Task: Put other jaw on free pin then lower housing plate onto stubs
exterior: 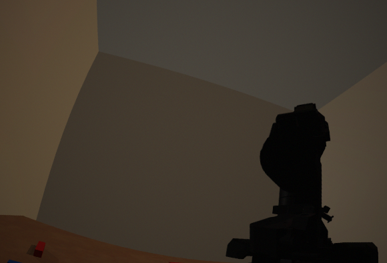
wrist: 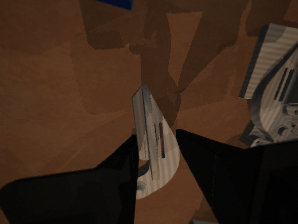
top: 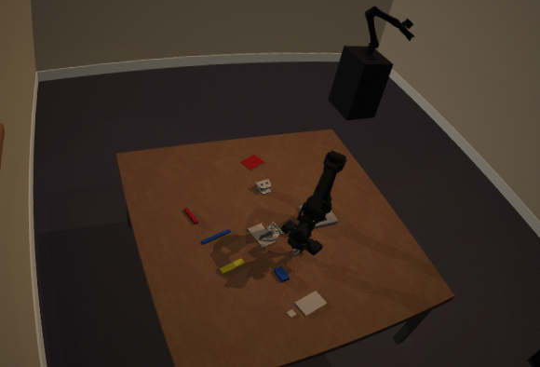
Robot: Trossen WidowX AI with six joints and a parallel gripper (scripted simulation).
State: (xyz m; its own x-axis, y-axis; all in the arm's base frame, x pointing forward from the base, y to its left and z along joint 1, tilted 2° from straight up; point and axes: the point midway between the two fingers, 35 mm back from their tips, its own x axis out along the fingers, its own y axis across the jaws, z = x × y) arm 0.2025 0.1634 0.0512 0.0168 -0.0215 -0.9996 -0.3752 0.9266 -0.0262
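My gripper (wrist: 156, 136) is shut on the loose grey jaw (wrist: 150, 117) (top: 295, 252), its fingers on either side of it. The jaw's pointed tip sticks out beyond the fingers and its toothed end is partly hidden by the left finger. Whether it touches the table cannot be told. The base plate (top: 255, 229) (wrist: 260, 60) lies beside the gripper, with the other jaw (top: 271, 236) (wrist: 270, 100) on it. The free pin cannot be made out. A whitish piece with two dark holes (top: 263, 185), which looks like the housing plate, stands farther back. In the exterior view the fingers are out of view.
A blue block (top: 281, 274) lies near the gripper. A yellow bar (top: 232, 265), a blue bar (top: 216, 237) and a red bar (top: 191, 215) lie left. A white slab (top: 311, 303) and small white square (top: 291, 313) lie in front, a red square (top: 252, 162) behind. A grey slab (top: 330, 220) is under the arm.
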